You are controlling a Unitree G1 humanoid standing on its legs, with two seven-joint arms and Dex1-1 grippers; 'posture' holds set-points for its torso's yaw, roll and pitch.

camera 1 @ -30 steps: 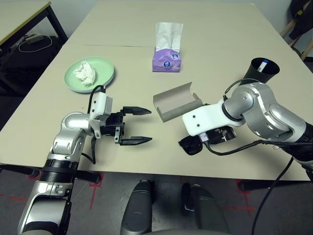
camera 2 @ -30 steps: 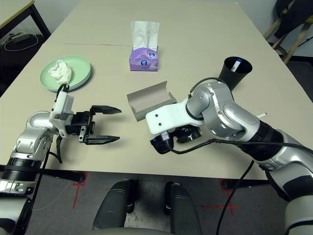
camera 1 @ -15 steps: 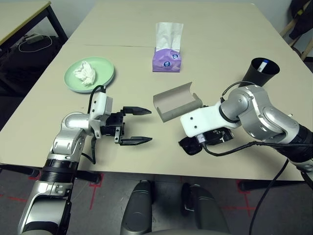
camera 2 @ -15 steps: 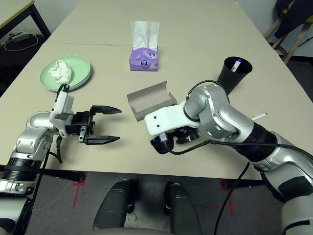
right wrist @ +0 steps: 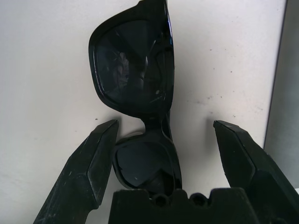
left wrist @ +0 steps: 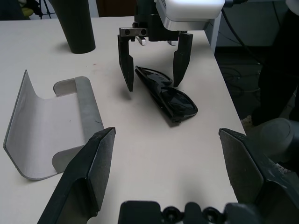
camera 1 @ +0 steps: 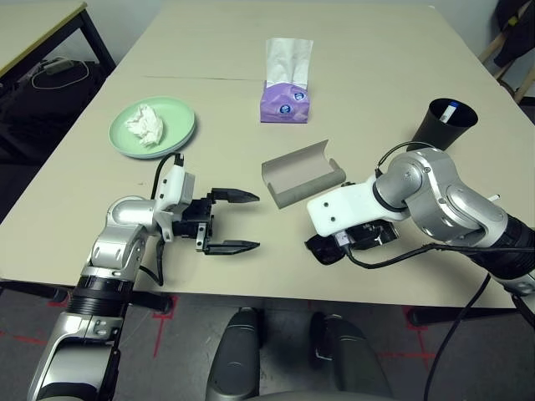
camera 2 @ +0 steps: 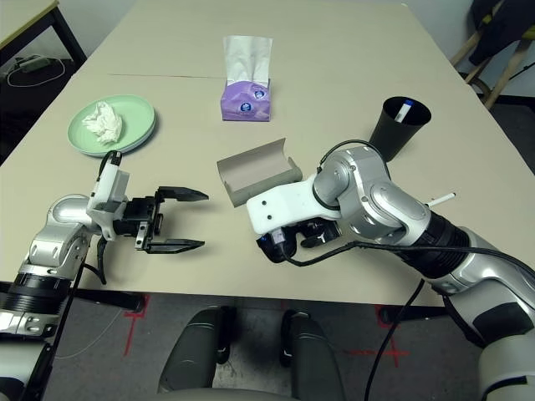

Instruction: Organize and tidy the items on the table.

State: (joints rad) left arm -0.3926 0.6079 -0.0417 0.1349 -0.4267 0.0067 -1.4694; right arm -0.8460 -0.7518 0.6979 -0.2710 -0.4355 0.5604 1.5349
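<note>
Sunglasses (left wrist: 166, 95) lie folded near the table (camera 1: 351, 67) front edge, beside the open case (camera 1: 301, 173). Our right gripper (left wrist: 153, 63) has crept closer, fingers wide astride them; left gripper (camera 1: 232, 221) wide, shifted slightly. We judge a grasp comes next.

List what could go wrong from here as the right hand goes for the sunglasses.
1. The right hand is open astride the sunglasses, which lie flat and folded on the table. Closing on the smooth lenses could let them slip or skew.
2. The sunglasses lie near the table's front edge, so a nudge might push them off.
3. The open case lies close beside the right arm, which could bump it when lifting. The left hand is open and apart, too far to steady anything.
</note>
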